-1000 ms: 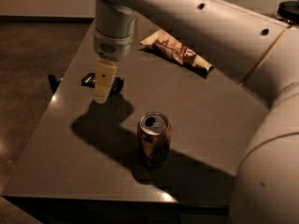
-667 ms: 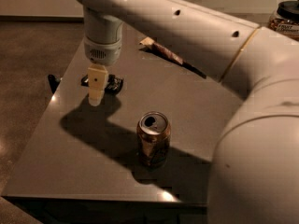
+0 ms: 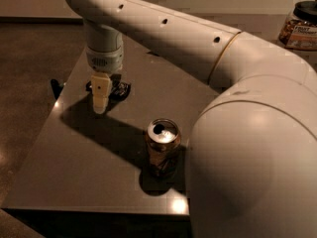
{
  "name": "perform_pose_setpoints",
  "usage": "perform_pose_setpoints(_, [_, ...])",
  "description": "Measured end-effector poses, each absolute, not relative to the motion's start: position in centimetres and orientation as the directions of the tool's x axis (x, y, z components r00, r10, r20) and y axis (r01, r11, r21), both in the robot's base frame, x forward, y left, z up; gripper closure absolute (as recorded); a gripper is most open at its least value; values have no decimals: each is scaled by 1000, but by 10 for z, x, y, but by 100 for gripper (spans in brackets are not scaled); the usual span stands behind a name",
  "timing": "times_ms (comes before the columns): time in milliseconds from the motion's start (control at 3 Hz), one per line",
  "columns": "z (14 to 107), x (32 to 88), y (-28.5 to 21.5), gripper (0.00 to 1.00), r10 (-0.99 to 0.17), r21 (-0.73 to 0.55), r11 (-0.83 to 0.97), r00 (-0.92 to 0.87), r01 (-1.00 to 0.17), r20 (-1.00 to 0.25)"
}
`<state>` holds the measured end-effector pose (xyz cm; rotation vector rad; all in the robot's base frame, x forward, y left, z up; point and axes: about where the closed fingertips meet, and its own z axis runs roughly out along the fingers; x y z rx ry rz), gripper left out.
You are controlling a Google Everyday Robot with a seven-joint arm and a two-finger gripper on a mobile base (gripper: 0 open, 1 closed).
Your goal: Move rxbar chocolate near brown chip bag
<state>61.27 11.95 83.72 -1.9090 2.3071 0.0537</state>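
Black chocolate bar (image 3: pixel 118 89): flat on the grey table (image 3: pixel 74 172), far left, not yet lifted. Gripper (image 3: pixel 101 103): hanging just in front of it; you cannot tell whether it is open or closed. Chip bag: not in view, perhaps behind the arm. Drink can (image 3: pixel 162 144): mid-table. Your grasp and carry remain.

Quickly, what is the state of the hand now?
Hand: low over the table, beside the rxbar chocolate; open or closed cannot be told.
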Motion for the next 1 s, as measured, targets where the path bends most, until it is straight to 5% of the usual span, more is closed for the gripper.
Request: perform_pose_setpoints(1000, [842, 617, 98, 65, -968, -42, 213, -205, -976, -145])
